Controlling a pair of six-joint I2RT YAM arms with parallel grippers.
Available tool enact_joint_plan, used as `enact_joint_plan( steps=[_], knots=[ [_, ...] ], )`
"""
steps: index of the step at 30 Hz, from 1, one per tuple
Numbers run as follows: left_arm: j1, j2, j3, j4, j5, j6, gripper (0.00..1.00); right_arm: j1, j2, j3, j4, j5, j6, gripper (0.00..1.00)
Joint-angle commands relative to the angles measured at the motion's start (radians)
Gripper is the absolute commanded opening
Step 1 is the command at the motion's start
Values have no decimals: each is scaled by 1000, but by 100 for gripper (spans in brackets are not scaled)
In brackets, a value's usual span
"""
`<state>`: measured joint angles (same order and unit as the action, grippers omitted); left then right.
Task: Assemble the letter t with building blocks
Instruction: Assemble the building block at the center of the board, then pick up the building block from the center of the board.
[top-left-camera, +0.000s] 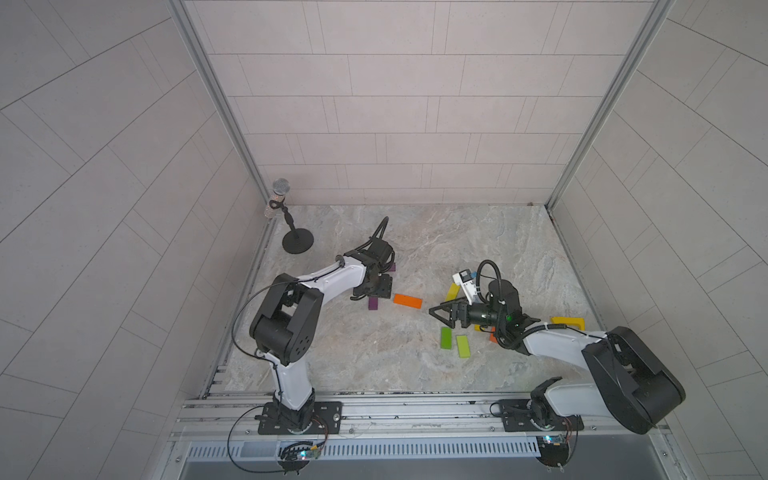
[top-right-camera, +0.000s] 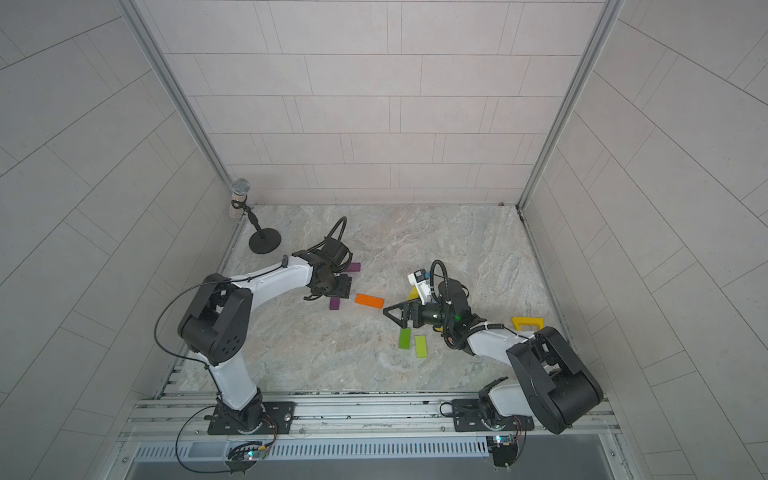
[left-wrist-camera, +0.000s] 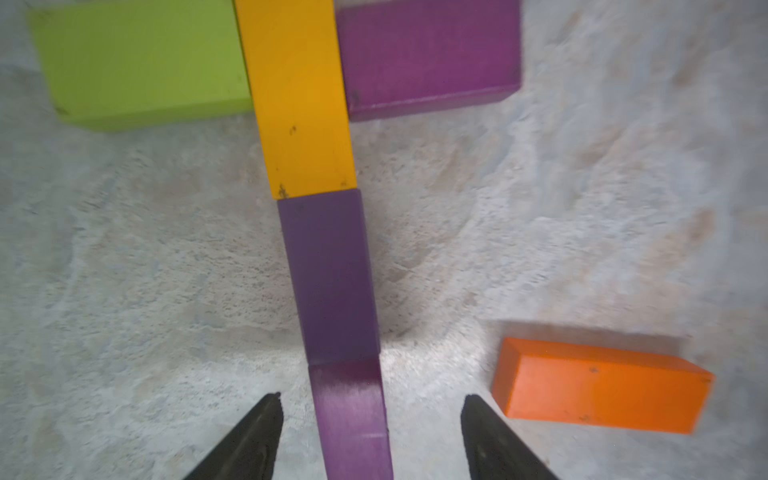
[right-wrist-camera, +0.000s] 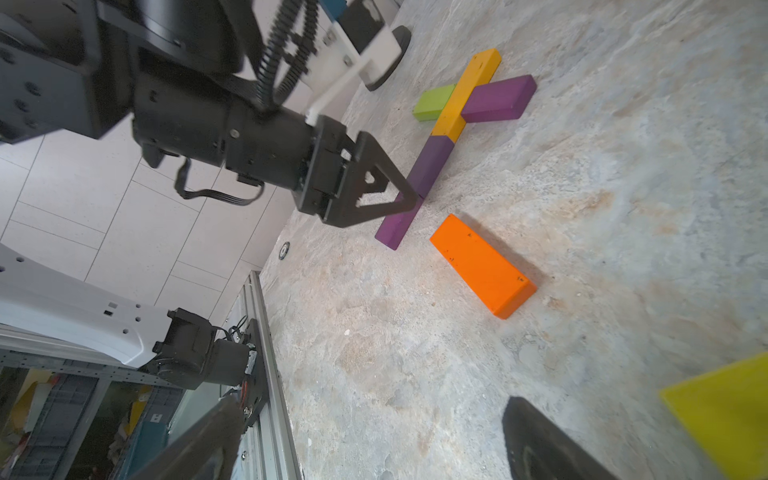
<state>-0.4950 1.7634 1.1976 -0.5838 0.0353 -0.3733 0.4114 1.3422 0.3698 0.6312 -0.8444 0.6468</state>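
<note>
Left gripper (left-wrist-camera: 372, 400) first: its jaws are apart, one either side of the near purple block (left-wrist-camera: 353, 419), with bare table showing in both gaps, so nothing is clamped. Call the far wall twelve o'clock. That near purple block is the six o'clock foot of the stem, and it meets the dark violet block (left-wrist-camera: 328, 274) end to end. The dark violet block in turn butts against the amber block (left-wrist-camera: 299, 95) toward twelve. And there's the crossbar: the lime block (left-wrist-camera: 141, 62) is pressed to the amber one's nine o'clock flank and the crossbar purple block (left-wrist-camera: 428, 54) to its three o'clock flank. The right wrist view shows the amber tip poking out past both. The whole letter sits on the marbled table (top-left-camera: 374, 365), just nine o'clock of centre and largely under the left wrist in both top views. Moving out, the orange block (top-left-camera: 407, 300) lies flat at three o'clock of the stem's foot, near it but apart. Further along at three o'clock the right gripper (right-wrist-camera: 372, 403) hovers above the table, spread wide and holding nothing. A yellow block (top-left-camera: 452, 292) peeks out at its one o'clock. At its six o'clock a green block (top-left-camera: 446, 337) and a second lime block (top-left-camera: 463, 345) lie side by side. The yellow frame piece (top-left-camera: 557, 321) sits off by the three o'clock edge, and a microphone on its stand (top-left-camera: 281, 188) is up in the ten o'clock corner.
</note>
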Motion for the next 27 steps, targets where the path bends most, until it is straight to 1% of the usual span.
enact_joint_plan(
  steps=[1,2,3,4,5,7,8,9,10,13,15,18,19,21,22,24,25,27],
  knots=[
    [1,-157,-32,-18,-9,42,75,1,-35,24,-84,43,-83,100],
    [1,-202,-53,-14,-16,43,77,7,-51,26,-120,69,-113,100],
    [2,-261,-91,1,-19,49,86,19,-74,29,-165,107,-155,100],
    [4,-320,-122,4,-14,59,100,46,-102,42,-235,167,-213,100],
    [5,-364,-145,-3,-9,70,100,81,-127,60,-312,225,-271,100],
    [12,-457,-183,-39,21,96,100,185,-172,134,-501,408,-411,100],
    [19,-487,-196,-56,46,110,100,232,-178,170,-564,471,-457,100],
    [28,-518,-206,-73,81,122,100,284,-174,214,-614,532,-498,100],
    [40,-540,-220,-82,141,131,100,312,-160,248,-644,560,-525,100],
    [82,-577,-258,-85,340,117,100,325,-100,349,-673,574,-552,98],
    [112,-601,-305,-43,489,88,100,328,-50,402,-691,589,-595,98],
    [180,-646,-425,125,716,-11,100,339,30,485,-737,624,-706,97],
    [217,-657,-467,202,795,-61,100,341,52,509,-752,635,-750,97],
    [280,-680,-540,365,902,-190,100,342,81,535,-759,651,-823,96],
    [310,-692,-585,482,945,-275,100,342,89,543,-758,653,-859,96],
    [363,-689,-634,621,1008,-389,100,342,92,543,-747,658,-928,96],
    [384,-683,-642,650,1022,-413,100,342,93,534,-731,643,-966,96],
    [420,-665,-642,641,1029,-416,100,345,94,519,-710,641,-1022,96]
  ],
)
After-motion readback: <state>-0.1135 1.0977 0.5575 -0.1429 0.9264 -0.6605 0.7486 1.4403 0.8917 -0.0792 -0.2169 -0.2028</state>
